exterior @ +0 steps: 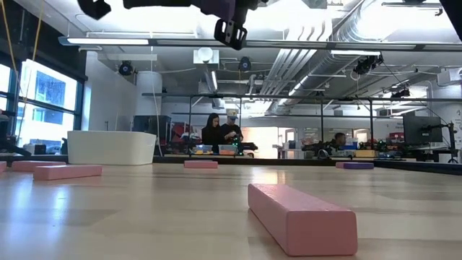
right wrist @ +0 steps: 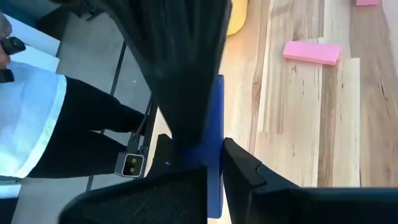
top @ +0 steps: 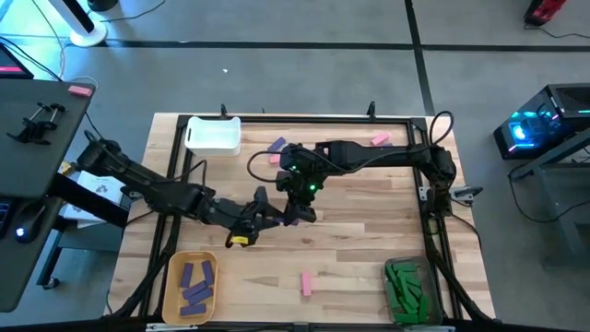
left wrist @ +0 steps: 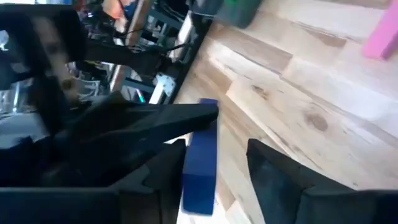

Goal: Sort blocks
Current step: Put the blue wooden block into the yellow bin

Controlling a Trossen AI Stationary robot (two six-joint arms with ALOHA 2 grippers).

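- Both claws meet over the middle of the table [top: 369,267]. The left claw [top: 265,208] and the right claw [top: 297,195] each have narrowly parted fingers either side of the same purple block [left wrist: 201,163]; it looks like a hand-over in mid-air, though which claw bears the weight cannot be told.
- Judging by its shape, the block is light, rigid and smooth-faced; it should not deform, but could slip or pivot if pinched near one end.
- Best hold: across the flat long faces at mid-length.
- It is a small flat rectangular bar, deep purple-blue, sharp-edged.
- Elsewhere, purple blocks [top: 195,284] lie in the yellow bin [top: 171,277], green blocks [top: 406,286] in the clear bin [top: 400,319], and a pink block [top: 306,283] lies loose.
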